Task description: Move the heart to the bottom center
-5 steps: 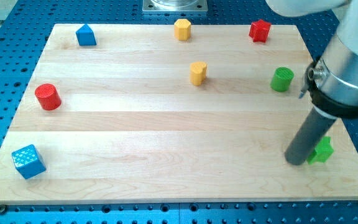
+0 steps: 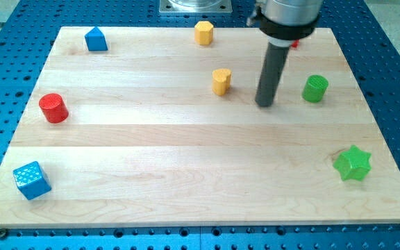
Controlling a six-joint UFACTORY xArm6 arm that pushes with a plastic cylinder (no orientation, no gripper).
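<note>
The yellow heart block [image 2: 221, 80] stands on the wooden board [image 2: 186, 153], a little above and right of its middle. My tip [image 2: 265, 104] rests on the board to the right of the heart, a short gap away and slightly lower in the view. It is not touching the heart. The green cylinder [image 2: 315, 89] stands to the right of my tip.
A yellow hexagon [image 2: 203, 32] and a blue block [image 2: 96, 39] stand along the view's top. A red block [image 2: 294, 43] is mostly hidden behind the arm. A red cylinder [image 2: 53, 108] is at the left, a blue cube [image 2: 31, 180] at bottom left, a green star [image 2: 353, 164] at right.
My tip has moved from beside the green star at the lower right up and left to just right of the heart. The star now shows in full. It has shifted and turned slightly; no other block has moved.
</note>
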